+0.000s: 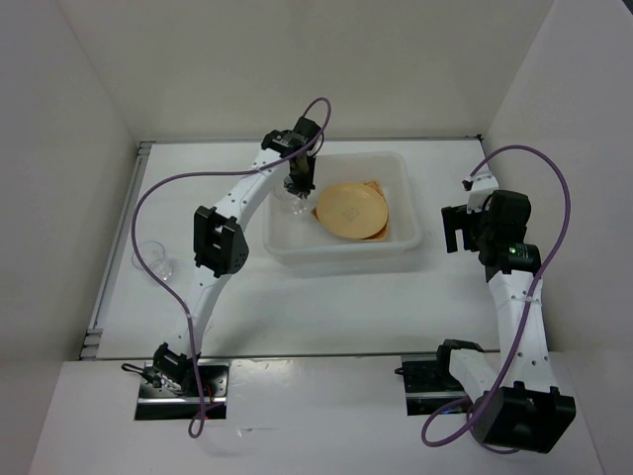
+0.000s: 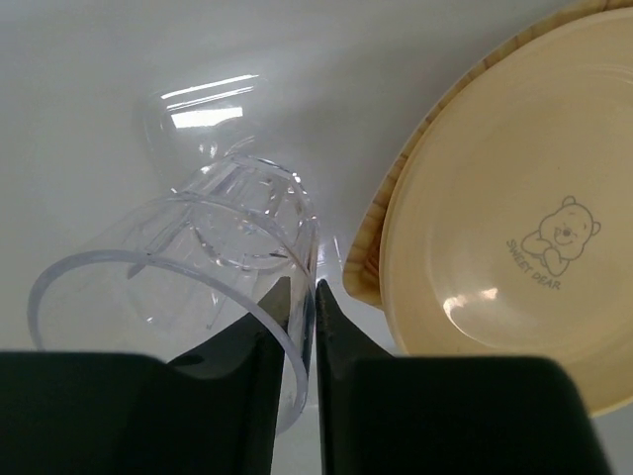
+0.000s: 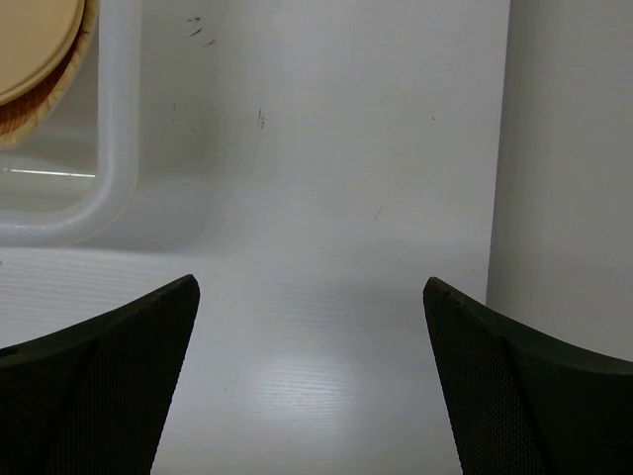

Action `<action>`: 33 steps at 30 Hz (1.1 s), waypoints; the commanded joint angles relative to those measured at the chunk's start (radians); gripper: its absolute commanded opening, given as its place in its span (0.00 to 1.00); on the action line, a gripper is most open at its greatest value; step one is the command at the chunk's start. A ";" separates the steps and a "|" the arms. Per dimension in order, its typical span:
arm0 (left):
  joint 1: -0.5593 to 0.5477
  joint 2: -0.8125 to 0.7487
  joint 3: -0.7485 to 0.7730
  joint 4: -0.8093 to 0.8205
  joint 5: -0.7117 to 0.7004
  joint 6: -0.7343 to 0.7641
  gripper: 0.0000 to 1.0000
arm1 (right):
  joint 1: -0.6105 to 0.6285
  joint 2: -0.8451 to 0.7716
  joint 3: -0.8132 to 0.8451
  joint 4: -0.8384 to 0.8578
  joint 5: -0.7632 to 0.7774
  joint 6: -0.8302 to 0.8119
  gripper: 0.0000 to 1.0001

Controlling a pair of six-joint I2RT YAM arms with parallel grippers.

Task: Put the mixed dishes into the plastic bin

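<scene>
Clear glass cup [image 2: 218, 247] tilts mouth-up, wall pinched in near-closed left claw [image 2: 315, 294]; right claw [image 3: 312, 297] gapes empty.

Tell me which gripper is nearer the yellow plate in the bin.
Left. The left gripper is inside the bin beside the yellow plate; the right gripper is outside the bin.

Looks like a robotics lab test cell: plain white table [image 1: 326, 317] boxed in by blank white walls [image 1: 59, 148], left arm [image 1: 223, 237] and right arm [image 1: 514, 297] bolted at its near edge, purple cables [image 1: 148, 198] looping around.
</scene>
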 commanded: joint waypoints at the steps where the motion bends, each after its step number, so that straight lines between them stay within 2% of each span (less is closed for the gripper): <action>1: -0.002 -0.002 0.023 0.001 -0.023 0.012 0.25 | 0.003 -0.002 -0.003 0.037 0.003 -0.008 0.98; 3: -0.002 -0.002 0.023 -0.008 -0.023 0.012 0.31 | 0.003 0.007 -0.003 0.037 0.003 -0.008 0.98; 4: -0.002 -0.011 0.039 -0.021 -0.034 0.003 0.45 | 0.003 0.007 -0.003 0.037 0.003 -0.008 0.98; 5: -0.002 -0.012 0.083 -0.030 -0.061 0.002 0.54 | 0.003 0.007 -0.003 0.037 0.003 -0.008 0.98; 10: -0.002 -0.140 0.164 -0.030 -0.113 -0.017 0.74 | 0.003 0.007 -0.003 0.037 0.003 -0.008 0.98; 11: -0.002 -0.163 0.175 -0.045 -0.127 -0.018 0.94 | 0.003 0.007 -0.003 0.037 0.003 -0.008 0.98; 12: -0.002 -0.218 0.175 -0.062 -0.177 -0.018 0.99 | 0.003 0.007 -0.003 0.037 0.003 -0.008 0.98; 16: 0.064 -0.401 0.059 -0.126 -0.320 -0.062 0.99 | 0.003 -0.002 -0.003 0.037 0.003 -0.008 0.98; 17: 0.079 -0.439 -0.023 -0.146 -0.363 -0.103 0.99 | 0.003 -0.002 -0.003 0.037 0.003 -0.008 0.98; 18: 0.093 -0.528 -0.080 -0.162 -0.467 -0.135 0.99 | 0.003 -0.002 -0.003 0.037 0.003 -0.008 0.98; 19: 0.114 -0.585 -0.163 -0.136 -0.512 -0.163 0.99 | 0.003 -0.011 -0.003 0.037 0.003 -0.008 0.98; 20: 0.127 -0.720 -0.273 -0.080 -0.526 -0.151 0.99 | 0.003 -0.011 -0.003 0.037 0.003 -0.008 0.98; 21: 0.148 -0.793 -0.534 -0.006 -0.485 -0.127 0.99 | 0.003 -0.011 -0.003 0.037 0.003 -0.008 0.98; 22: 0.209 -0.858 -0.650 0.095 -0.451 -0.116 0.99 | 0.012 -0.011 -0.003 0.037 0.003 -0.008 0.98; 24: 0.284 -1.002 -0.894 0.131 -0.373 -0.125 0.99 | 0.012 -0.011 -0.003 0.037 0.003 -0.008 0.98; 28: 0.416 -1.133 -1.142 0.157 -0.327 -0.125 0.99 | 0.021 -0.011 -0.003 0.037 -0.006 -0.008 0.98; 33: 0.530 -1.160 -1.282 0.220 -0.295 -0.116 0.99 | 0.021 -0.011 -0.003 0.037 -0.006 -0.008 0.98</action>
